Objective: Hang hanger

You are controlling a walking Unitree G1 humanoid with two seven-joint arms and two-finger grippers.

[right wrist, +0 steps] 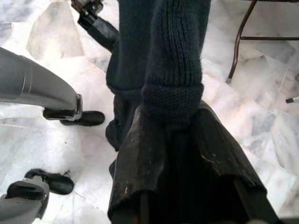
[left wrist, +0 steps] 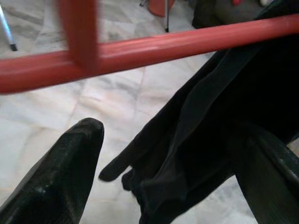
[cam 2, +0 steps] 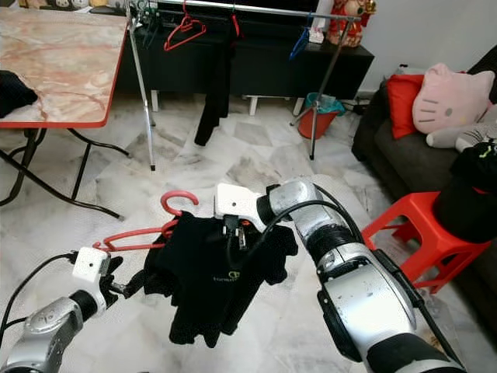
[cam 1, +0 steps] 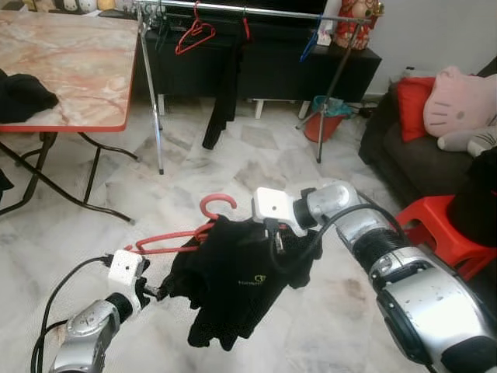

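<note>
Draping over the red hanger [cam 1: 175, 235], the black garment [cam 1: 237, 280] hides its right end; right gripper [right wrist: 173, 126] clamps the garment, left gripper [cam 1: 155, 292] fingers spread beneath the hanger.

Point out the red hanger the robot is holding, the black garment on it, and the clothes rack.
red hanger [cam 1: 220, 203], left eye view, on its hook.
black garment [cam 1: 233, 284], left eye view, middle of the fabric.
clothes rack [cam 1: 233, 10], left eye view, on its top rail.

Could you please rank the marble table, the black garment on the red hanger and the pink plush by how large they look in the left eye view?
1. Marble table, cut off by the frame.
2. Black garment, inflated by nearness.
3. Pink plush, partly cropped.
</note>
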